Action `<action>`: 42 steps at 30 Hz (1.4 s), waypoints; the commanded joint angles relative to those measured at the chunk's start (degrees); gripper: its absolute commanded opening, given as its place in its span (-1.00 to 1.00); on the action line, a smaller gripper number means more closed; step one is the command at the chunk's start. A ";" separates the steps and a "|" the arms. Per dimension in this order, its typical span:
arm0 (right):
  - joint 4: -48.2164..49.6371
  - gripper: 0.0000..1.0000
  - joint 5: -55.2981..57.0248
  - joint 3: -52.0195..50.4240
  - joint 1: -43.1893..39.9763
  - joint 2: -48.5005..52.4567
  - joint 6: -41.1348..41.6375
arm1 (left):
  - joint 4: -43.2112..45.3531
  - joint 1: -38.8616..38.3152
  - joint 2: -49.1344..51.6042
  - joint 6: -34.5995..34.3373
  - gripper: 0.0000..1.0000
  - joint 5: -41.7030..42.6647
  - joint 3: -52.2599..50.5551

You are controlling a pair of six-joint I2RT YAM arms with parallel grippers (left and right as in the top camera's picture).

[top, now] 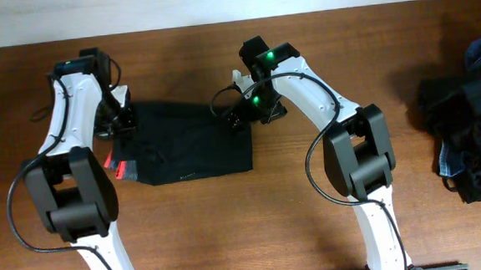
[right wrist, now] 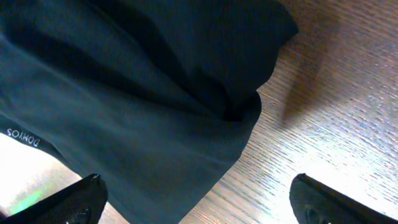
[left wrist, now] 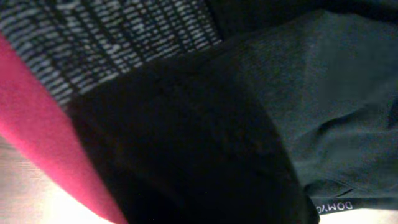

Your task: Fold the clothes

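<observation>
The clothes (top: 191,146), black pants, lie folded flat on the middle of the table, with the red inner edge (top: 119,167) showing at their left. My left gripper (top: 121,117) sits at their upper left corner. In the left wrist view the grey waistband (left wrist: 112,43), the red edge (left wrist: 37,137) and a raised fold of black fabric (left wrist: 199,143) fill the picture and hide the fingers; the fold looks pinched. My right gripper (top: 241,114) hovers at the upper right corner, open. Its fingers (right wrist: 74,205) stand wide apart over the fabric's edge (right wrist: 186,174).
A heap of dark and blue denim garments (top: 474,121) lies at the table's right edge. Bare wooden table (top: 229,228) extends in front of the pants and between them and the heap.
</observation>
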 commanded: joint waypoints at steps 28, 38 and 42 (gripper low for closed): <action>-6.95 0.97 -1.42 -0.26 -11.32 -5.07 -0.92 | -1.33 -19.04 0.33 -9.79 -0.99 -7.08 1.90; -7.04 0.98 -3.10 -0.63 -10.80 -5.05 -1.95 | -1.36 -19.98 0.33 -11.89 -0.99 -7.30 2.75; -7.34 0.98 -2.73 -0.63 -9.40 -5.05 -2.38 | -1.79 -20.06 0.33 -13.33 -0.99 -8.22 4.74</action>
